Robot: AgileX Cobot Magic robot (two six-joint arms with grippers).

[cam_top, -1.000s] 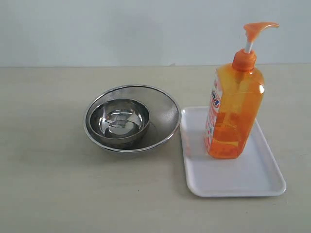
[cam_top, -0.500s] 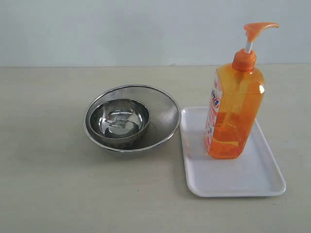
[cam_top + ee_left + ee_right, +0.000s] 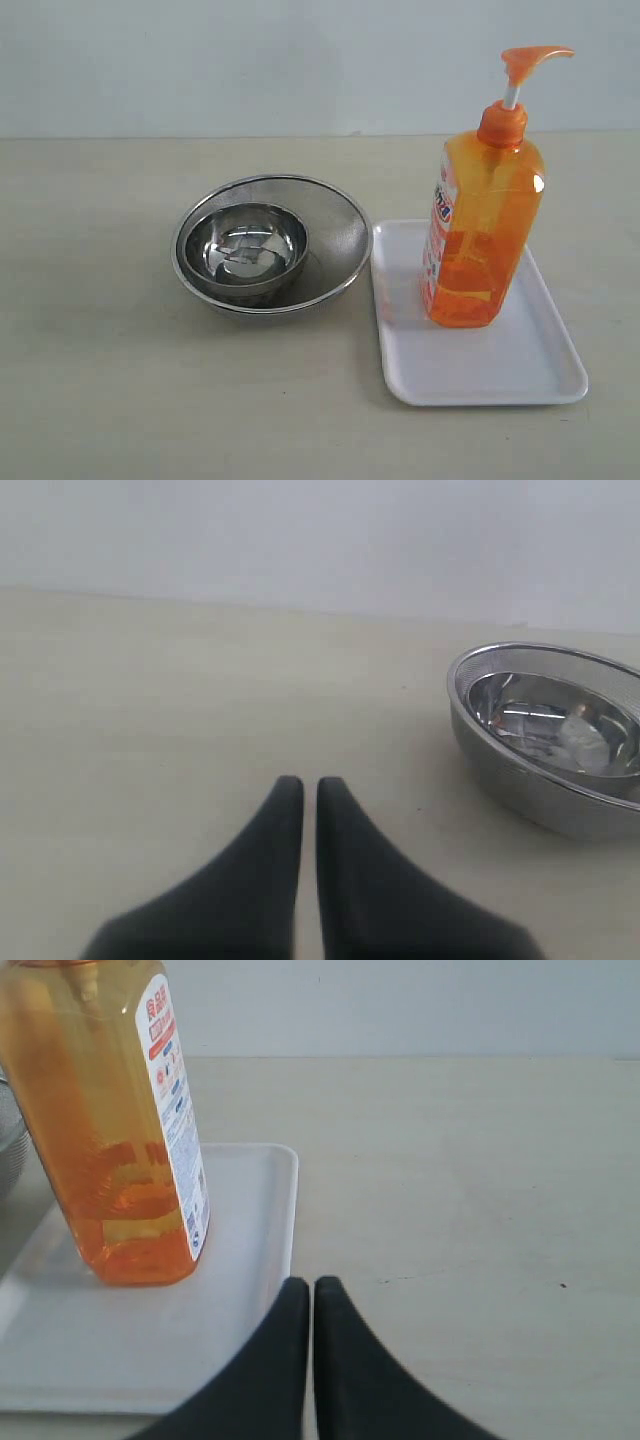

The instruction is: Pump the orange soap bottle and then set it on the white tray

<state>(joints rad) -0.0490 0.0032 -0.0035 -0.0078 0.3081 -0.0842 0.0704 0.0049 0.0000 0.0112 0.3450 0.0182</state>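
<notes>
Label (image 3: 172, 1110) on orange soap bottle (image 3: 90, 1140): small Chinese print.

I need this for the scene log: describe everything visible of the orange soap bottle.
The orange soap bottle is tall, clear plastic holding orange liquid. An orange collar and a raised orange pump head on a white stem top it. A white-and-red label runs down one side. It stands upright on the white tray, resting on its base; nothing else touches it.
</notes>
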